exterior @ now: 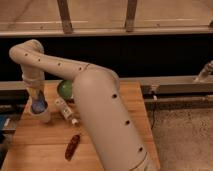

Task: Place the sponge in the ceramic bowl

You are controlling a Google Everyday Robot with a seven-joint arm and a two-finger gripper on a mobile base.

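Note:
My gripper [38,101] hangs at the left end of the wooden table [110,95], pointing down, shut on the blue-lavender sponge [39,106]. The sponge sits at the mouth of a pale cup [43,117] directly below the gripper. The green ceramic bowl [64,89] stands just to the right, near the table's back edge. My arm's wide forearm [105,120] crosses in front of it and hides its right part.
A small white bottle [67,111] lies on its side between the cup and my arm. A dark red oblong item [72,146] lies nearer the front. A metal rail [175,86] runs behind the table, with floor to the right.

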